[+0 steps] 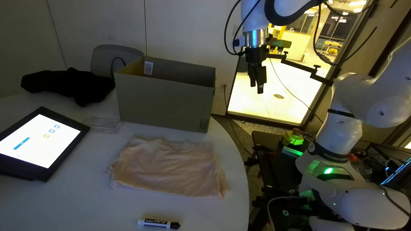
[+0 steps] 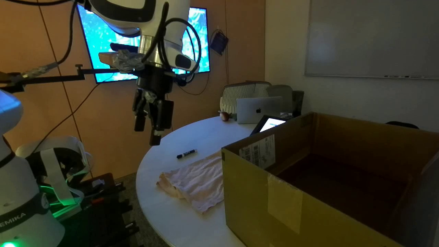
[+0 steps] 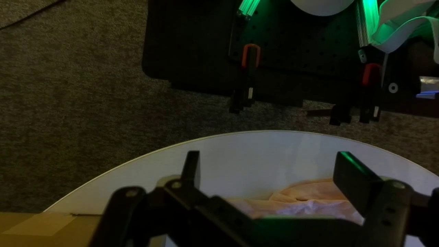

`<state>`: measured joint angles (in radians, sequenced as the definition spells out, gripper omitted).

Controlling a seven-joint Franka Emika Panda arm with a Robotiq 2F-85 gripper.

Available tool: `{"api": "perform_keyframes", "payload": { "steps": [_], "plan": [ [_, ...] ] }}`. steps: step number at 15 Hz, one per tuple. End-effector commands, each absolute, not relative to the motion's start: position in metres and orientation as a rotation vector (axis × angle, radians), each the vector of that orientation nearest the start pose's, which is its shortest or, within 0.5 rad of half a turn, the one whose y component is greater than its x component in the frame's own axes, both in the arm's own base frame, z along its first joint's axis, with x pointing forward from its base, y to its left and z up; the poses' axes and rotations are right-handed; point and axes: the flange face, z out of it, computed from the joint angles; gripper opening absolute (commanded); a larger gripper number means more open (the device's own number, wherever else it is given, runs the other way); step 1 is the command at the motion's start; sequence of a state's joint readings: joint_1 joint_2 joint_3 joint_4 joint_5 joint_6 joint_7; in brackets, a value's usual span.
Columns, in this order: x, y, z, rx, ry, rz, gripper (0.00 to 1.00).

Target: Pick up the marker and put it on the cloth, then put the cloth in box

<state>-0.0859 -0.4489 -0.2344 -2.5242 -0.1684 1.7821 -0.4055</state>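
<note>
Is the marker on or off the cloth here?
Off. In both exterior views the marker lies on the white table beside the cloth, a bare gap showing between them.

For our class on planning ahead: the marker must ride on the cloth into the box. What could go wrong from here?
The slim marker lies on the table, so the open gripper might roll it away while closing. The cloth looks thin and rumpled, so lifting it could spill a marker laid on it. The box has upright walls; the cloth might snag on one.
</note>
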Motion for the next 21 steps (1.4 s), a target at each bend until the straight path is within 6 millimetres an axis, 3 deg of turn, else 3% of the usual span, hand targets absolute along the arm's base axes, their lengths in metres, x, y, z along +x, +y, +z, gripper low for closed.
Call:
{"api": "perform_keyframes", "payload": {
  "steps": [1, 5, 9, 15, 21],
  "plan": [
    [0.358, -0.122, 0.407, -3.059, -0.318, 0.47, 1.0],
    [0.392, -0.096, 0.401, -3.093, -0.42, 0.463, 1.0],
    [0.443, -0.056, 0.385, -3.129, -0.538, 0.416, 1.0],
    [0.513, 0.019, 0.34, -3.115, -0.693, 0.351, 1.0],
    [0.555, 0.087, 0.298, -3.111, -0.703, 0.283, 1.0]
  ]
}}
